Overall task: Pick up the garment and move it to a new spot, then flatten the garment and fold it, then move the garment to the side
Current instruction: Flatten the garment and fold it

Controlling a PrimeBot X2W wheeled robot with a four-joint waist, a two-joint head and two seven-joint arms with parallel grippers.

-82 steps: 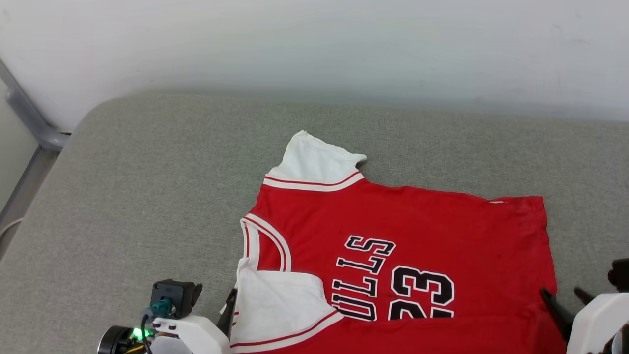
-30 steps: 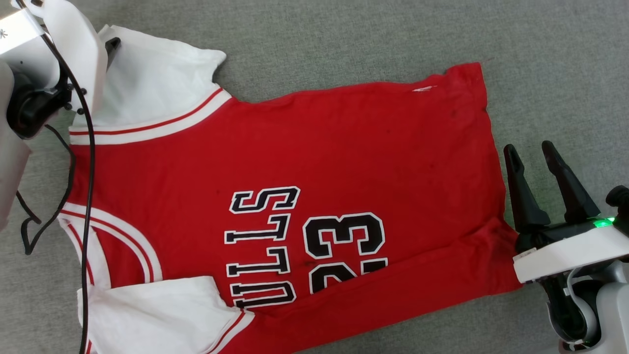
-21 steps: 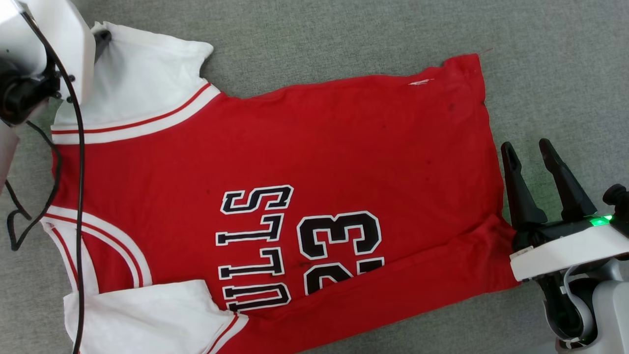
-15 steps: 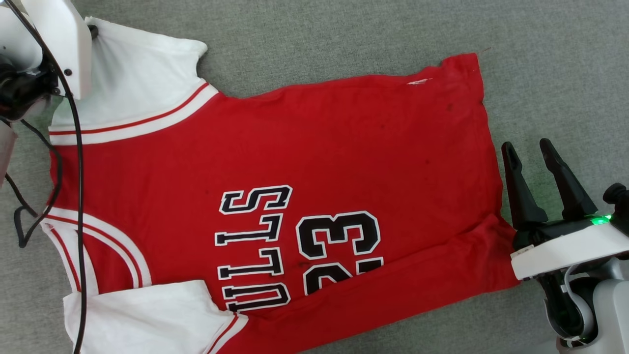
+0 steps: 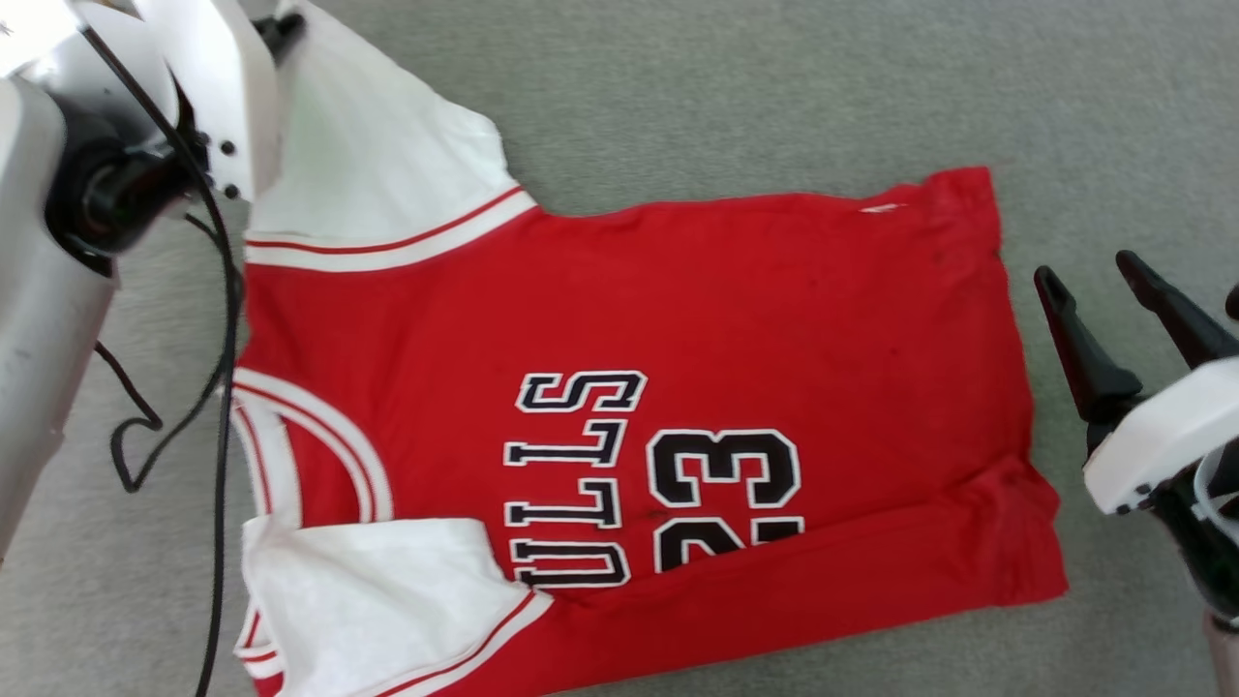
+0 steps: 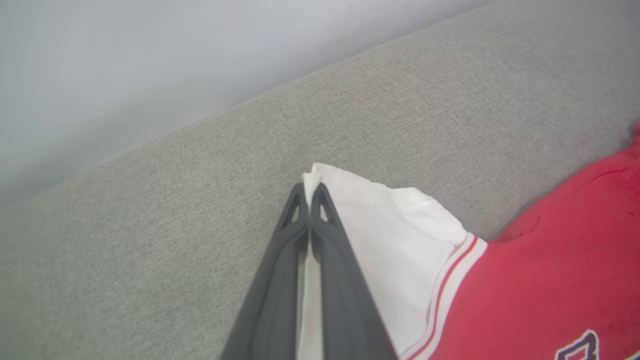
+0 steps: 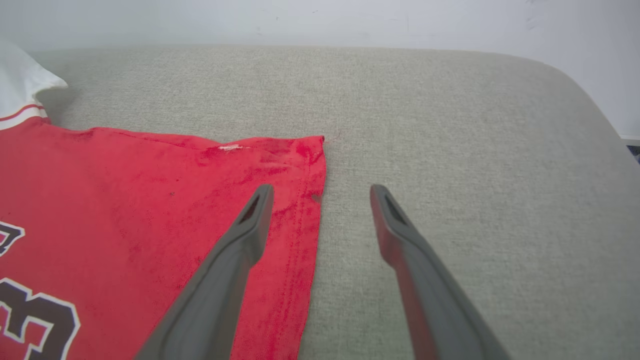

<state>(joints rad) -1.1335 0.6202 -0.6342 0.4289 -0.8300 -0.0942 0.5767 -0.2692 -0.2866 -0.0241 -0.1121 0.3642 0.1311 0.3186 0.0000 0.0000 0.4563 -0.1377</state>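
Red jersey cloth with a black, white-edged "BULLS 23" print, short white sleeves and striped trim: the garment (image 5: pixel 678 319) lies print-up and mostly flat on the grey fabric cushion (image 5: pixel 726 87), collar to the left and hem to the right.

A second ago the left fingers (image 6: pixel 280 280) stood spread at the far white sleeve (image 5: pixel 387 165). Now they are pinched fully together on that sleeve's outer corner, with a sliver of white cloth caught between them. The sleeve is drawn into a taut peak toward the far left, so the hold seems to have taken.

The right fingers (image 7: pixel 225 270) are as wide apart as before and hold nothing. They hang by the far stretch of the hem (image 5: pixel 1016 387), one over red cloth and the other over bare cushion. The near white sleeve (image 5: pixel 377 590) lies folded in over the chest, covering the start of the print.

I judge that flattening is in hand, with one corner now anchored. The right side probably needs its own hold on the hem before the body can be pulled smooth.
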